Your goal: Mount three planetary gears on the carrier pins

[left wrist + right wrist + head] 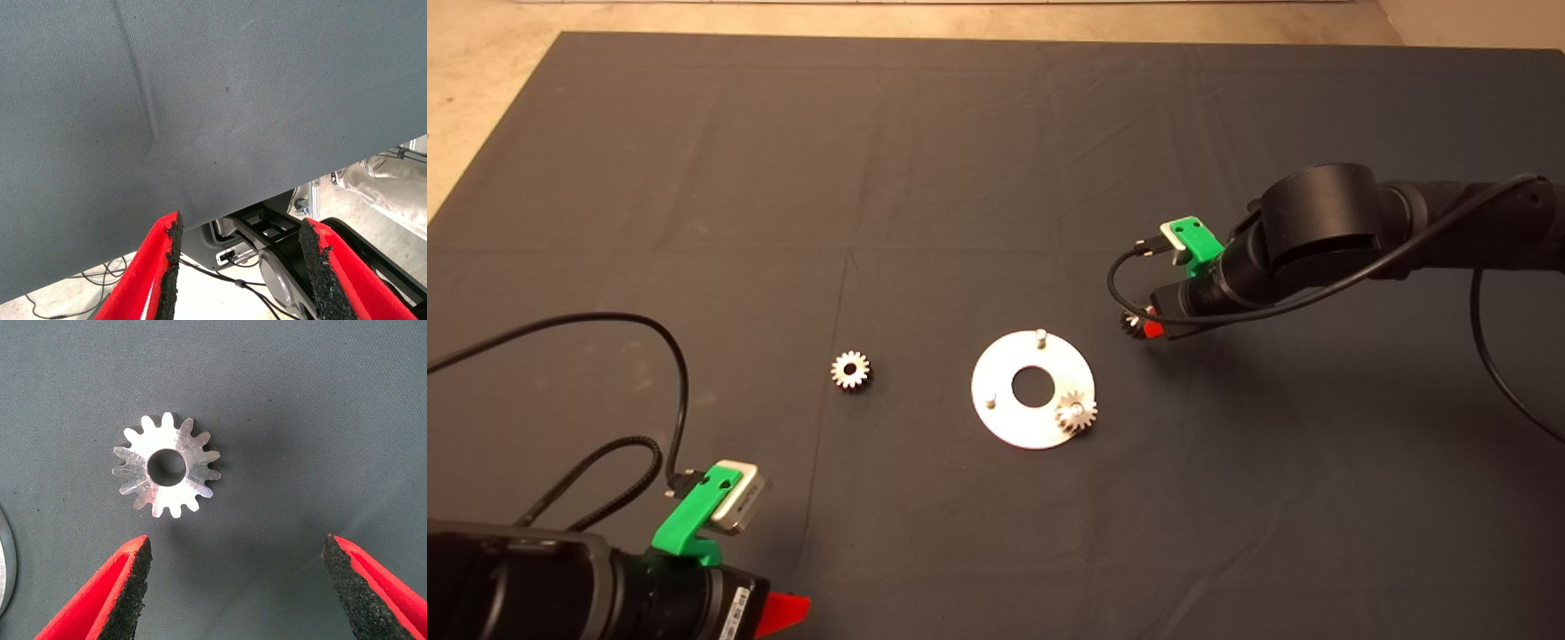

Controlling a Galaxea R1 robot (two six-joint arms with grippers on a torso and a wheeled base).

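Dark mat (960, 178) covers the table. Near its middle lies a flat silver disc (1032, 389) with a large centre hole.

Three pins stand on the disc. Pin at 12 o'clock (1040, 336) bare. Pin at about 8 o'clock (991, 401) bare. The third, at about 4 o'clock, carries a gear (1076, 412) seated flat on the disc, its teeth reaching to the disc edge.

Second gear (850, 370) lies flat on the mat at 9 o'clock from the disc, well apart from it, nothing touching it.

Third gear (166, 465) lies flat on the mat at about 2 o'clock from the disc, near its rim but clear of it. In the head view it is mostly hidden under the right gripper; only a few teeth show. The wrist view shows it whole, bore up, with a sliver of the disc rim at the frame edge.

Right gripper (237, 577) comes in from 3 o'clock, pointing down at this third gear. Fingers (130, 587) spread wide, far wider than the gear. Pads are clear of the gear; it holds nothing.

Left gripper (240, 267) parked at the mat's 7 o'clock corner, one red fingertip showing in the head view. Fingers apart, nothing between them. Its wrist view shows bare mat with a crease, then floor beyond the edge with cables (233, 277) and a dark metal frame (267, 230).
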